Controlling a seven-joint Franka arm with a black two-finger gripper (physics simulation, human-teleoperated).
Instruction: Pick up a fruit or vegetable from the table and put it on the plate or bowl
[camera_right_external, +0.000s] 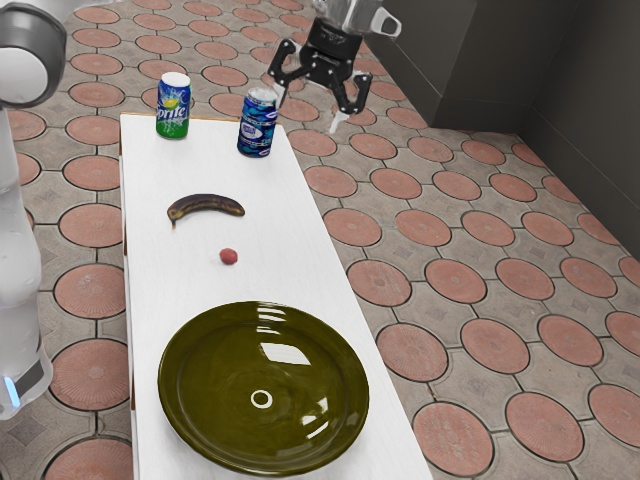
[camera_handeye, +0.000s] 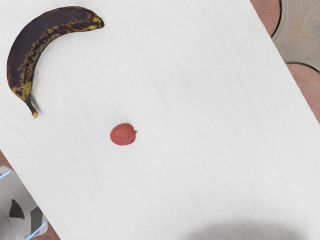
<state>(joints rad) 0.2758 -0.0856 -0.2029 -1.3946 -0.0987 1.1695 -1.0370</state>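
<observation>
Reach-for-fruit step: hovering high with fingers (camera_right_external: 352, 95) spread wide and empty, banana (camera_right_external: 205, 208) on the bench (camera_right_external: 300, 230) at 11 o'clock of the plate (camera_right_external: 200, 345), calling next for a descent to straddle its middle.

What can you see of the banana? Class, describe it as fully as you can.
The banana is overripe: its skin is mostly dark brown, with yellow patches near both ends and a short stem. It is curved, whole and unpeeled. It lies flat on the white table, apart from the small red fruit. Nothing but the table touches it.
</observation>
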